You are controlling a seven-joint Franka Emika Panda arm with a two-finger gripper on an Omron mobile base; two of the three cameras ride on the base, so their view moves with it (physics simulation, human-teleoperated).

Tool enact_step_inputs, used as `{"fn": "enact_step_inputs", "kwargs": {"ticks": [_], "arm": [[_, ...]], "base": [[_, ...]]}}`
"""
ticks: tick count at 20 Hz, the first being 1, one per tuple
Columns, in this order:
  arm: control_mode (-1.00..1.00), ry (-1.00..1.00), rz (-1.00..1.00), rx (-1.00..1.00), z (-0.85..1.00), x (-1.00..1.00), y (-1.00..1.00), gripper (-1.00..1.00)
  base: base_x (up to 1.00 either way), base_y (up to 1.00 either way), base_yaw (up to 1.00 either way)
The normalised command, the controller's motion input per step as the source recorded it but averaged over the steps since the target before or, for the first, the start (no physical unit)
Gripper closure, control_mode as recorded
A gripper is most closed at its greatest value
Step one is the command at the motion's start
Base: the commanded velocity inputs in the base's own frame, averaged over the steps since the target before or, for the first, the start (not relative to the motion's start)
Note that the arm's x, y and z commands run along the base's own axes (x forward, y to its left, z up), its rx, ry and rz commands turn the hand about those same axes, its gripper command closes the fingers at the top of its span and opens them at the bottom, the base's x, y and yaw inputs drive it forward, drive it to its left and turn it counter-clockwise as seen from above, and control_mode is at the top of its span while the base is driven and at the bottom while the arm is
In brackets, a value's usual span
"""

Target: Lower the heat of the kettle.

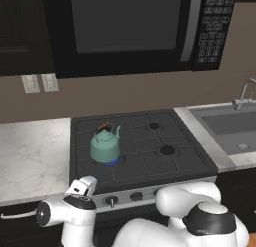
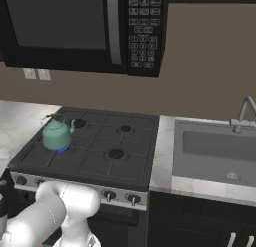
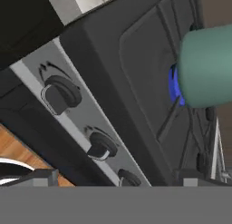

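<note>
Sitting on the front-left burner of the black gas stove [image 1: 150,151], the rounded mint-green kettle [image 1: 105,145] has a blue flame [image 1: 112,162] beneath it. Near the stove's front-left corner hangs the white arm's pincer [image 1: 82,187], facing the dark control knobs [image 3: 61,94] on the silver panel; it is open.

microwave [image 1: 135,28], sink [image 2: 220,148], wall outlets [image 1: 40,83]

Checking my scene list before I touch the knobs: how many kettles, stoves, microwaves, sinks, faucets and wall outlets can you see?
Kettle: 1
Stove: 1
Microwave: 1
Sink: 1
Faucet: 1
Wall outlets: 2
Total: 7
</note>
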Motion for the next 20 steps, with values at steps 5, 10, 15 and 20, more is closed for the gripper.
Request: {"fn": "enact_step_inputs", "kwargs": {"ticks": [5, 10, 15, 20], "arm": [[-1.00, 0.00, 0.15, -0.11, -0.51, -0.01, 0.09, -1.00], [-1.00, -0.02, 0.06, -0.01, -0.32, 0.12, 0.00, -1.00], [-1.00, -0.07, 0.06, 0.00, -0.35, 0.22, 0.00, -1.00], [-1.00, -0.08, 0.04, 0.00, -0.24, 0.20, 0.00, -1.00]], "base": [[0.00, 0.00, 0.00], [0.00, 0.00, 0.00], [0.00, 0.00, 0.00], [0.00, 0.00, 0.00]]}}
